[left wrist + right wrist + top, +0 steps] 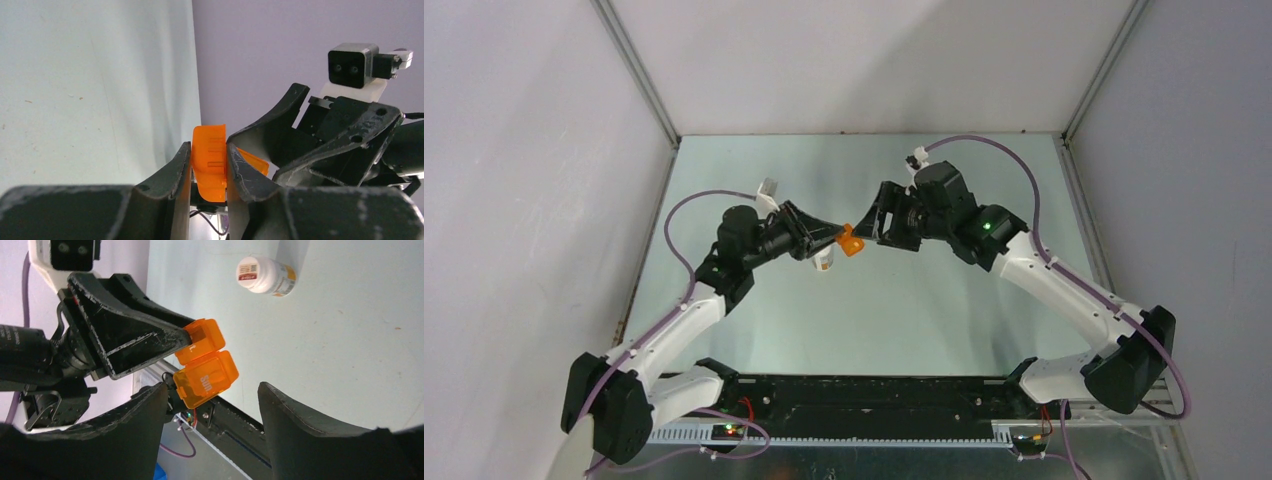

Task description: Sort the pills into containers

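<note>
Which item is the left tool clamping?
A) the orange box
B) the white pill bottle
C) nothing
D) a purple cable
A: the left tool is shut on the orange box, its lid open; the white bottle sits apart, untouched.

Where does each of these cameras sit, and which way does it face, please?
Top external: above and behind both arms, looking down on the table; both show whole.
Left wrist: on the left arm, looking along the left pincer, shut on the orange pill box, towards the right pincer.
Right wrist: looks between its open fingers at the box and white pill bottle.
All share the box.
</note>
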Available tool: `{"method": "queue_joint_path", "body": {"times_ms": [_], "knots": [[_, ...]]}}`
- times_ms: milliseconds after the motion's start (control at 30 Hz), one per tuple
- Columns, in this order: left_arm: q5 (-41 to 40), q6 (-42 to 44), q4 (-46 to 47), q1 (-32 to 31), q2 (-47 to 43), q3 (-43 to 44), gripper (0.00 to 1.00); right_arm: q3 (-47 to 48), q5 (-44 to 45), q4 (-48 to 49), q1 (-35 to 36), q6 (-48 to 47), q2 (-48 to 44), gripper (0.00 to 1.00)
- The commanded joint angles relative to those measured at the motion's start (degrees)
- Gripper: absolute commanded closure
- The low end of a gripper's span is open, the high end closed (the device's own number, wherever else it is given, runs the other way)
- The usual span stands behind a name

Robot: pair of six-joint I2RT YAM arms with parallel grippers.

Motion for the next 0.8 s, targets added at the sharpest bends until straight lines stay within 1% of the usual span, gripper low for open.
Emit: {"method": "queue_joint_path", "body": {"times_ms": [0, 233, 300, 333, 400, 467, 633, 767], "knots": [[1.56, -6.58, 4.82, 0.31, -2.23, 2.59, 1.0, 0.26, -4.98, 4.06, 0.85, -0.5, 0.5, 0.29], [1.97, -10.64, 6.23, 0.33, -3.58, 4.19, 1.0, -2.09, -10.56, 8.56, 0.35, 0.79, -0.25, 0.28], [2.26, -10.7, 6.13, 0.34, -3.71, 4.51, 1.0, -2.78, -12.17, 10.25, 0.03, 1.35, -0.88, 0.23], [2.41, -10.74, 6.14, 0.3, -3.72, 4.49, 1.0, -3.61, -12.97, 12.18, -0.01, 1.5, -1.26, 0.17], [2.58, -11.07, 6.3, 0.27, -3.66, 4.51, 1.0, -4.92, -14.2, 15.0, -0.24, 2.31, -2.67, 0.09], [2.65, -11.31, 6.64, 0.33, -3.69, 4.36, 1.0, -5.76, -15.78, 17.38, -0.72, 3.32, -3.81, 0.05], [2.88, -11.99, 7.32, 0.29, -3.8, 4.28, 1.0, -7.36, -19.41, 20.93, -2.57, 7.41, -5.69, 0.02], [3.24, -12.21, 7.71, 0.32, -4.08, 4.57, 1.0, -10.08, -21.65, 26.84, -4.05, 12.4, -7.7, 0.02]]}}
